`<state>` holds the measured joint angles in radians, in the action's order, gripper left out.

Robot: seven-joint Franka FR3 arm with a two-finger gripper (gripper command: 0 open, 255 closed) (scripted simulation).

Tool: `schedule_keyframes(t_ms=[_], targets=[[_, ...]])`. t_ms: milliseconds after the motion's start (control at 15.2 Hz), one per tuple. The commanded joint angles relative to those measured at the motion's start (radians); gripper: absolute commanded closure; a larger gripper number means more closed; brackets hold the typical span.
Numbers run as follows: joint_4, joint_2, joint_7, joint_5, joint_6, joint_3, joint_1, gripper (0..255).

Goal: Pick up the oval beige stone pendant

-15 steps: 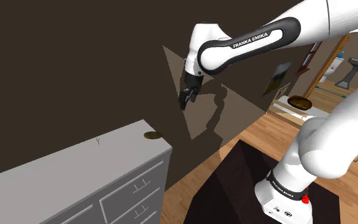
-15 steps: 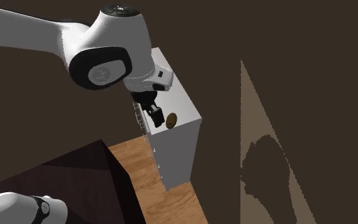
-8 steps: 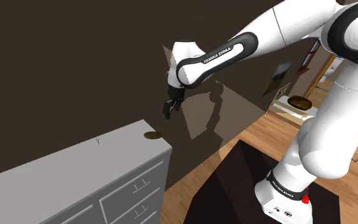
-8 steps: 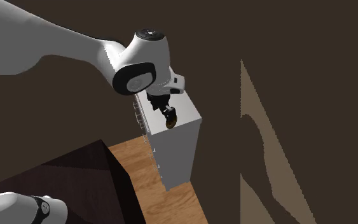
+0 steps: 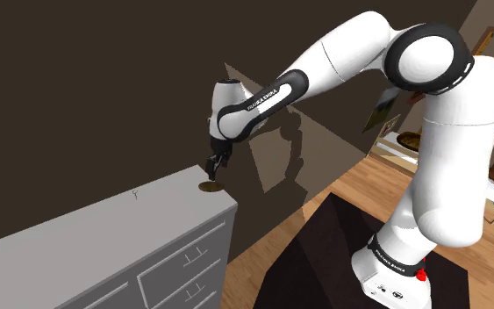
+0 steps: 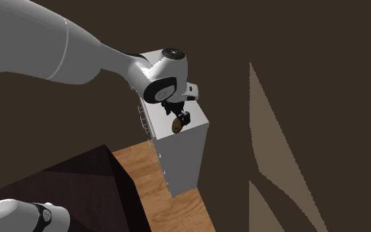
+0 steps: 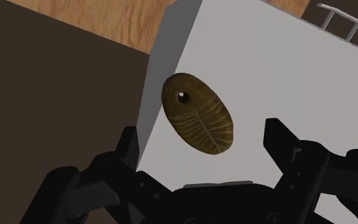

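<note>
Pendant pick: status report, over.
Gripper open, hovering just over the pendant, straddling it, no contact. Pendant a brownish oval, flat at the corner of the dresser top. Nothing in the way.

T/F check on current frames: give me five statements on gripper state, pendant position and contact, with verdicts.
1. The black two-finger gripper is open, its fingers standing apart. True.
2. The oval brown pendant is lifted clear of the grey drawer cabinet. False: it lies flat on the cabinet's top.
3. The fingers clasp the pendant. False: in the wrist view one stands on each side of it, and neither touches it.
4. The pendant has a small hole near one end. True.
5. The pendant sits in the middle of the cabinet's top. False: it lies close to an edge, near a corner.
</note>
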<state>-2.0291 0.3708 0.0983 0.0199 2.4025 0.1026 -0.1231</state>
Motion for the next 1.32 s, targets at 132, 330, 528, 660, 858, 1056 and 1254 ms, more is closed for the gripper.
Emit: schedule_keyframes(t_ms=[132, 330, 528, 660, 858, 1056, 1254], targets=[[0.076, 0.108, 0.017, -0.004, 0.026, 0.008, -0.008, 0], [0.076, 0.138, 0.017, -0.006, 0.056, 0.006, -0.010, 0], [0.078, 0.169, 0.017, -0.009, 0.085, 0.004, -0.012, 0], [0.079, 0.175, 0.017, -0.009, 0.090, 0.004, -0.012, 0], [0.077, 0.174, 0.017, -0.009, 0.091, 0.004, -0.012, 255], [0.076, 0.174, 0.017, -0.009, 0.091, 0.004, -0.012, 255], [0.077, 0.174, 0.018, -0.009, 0.091, 0.004, -0.012, 255]])
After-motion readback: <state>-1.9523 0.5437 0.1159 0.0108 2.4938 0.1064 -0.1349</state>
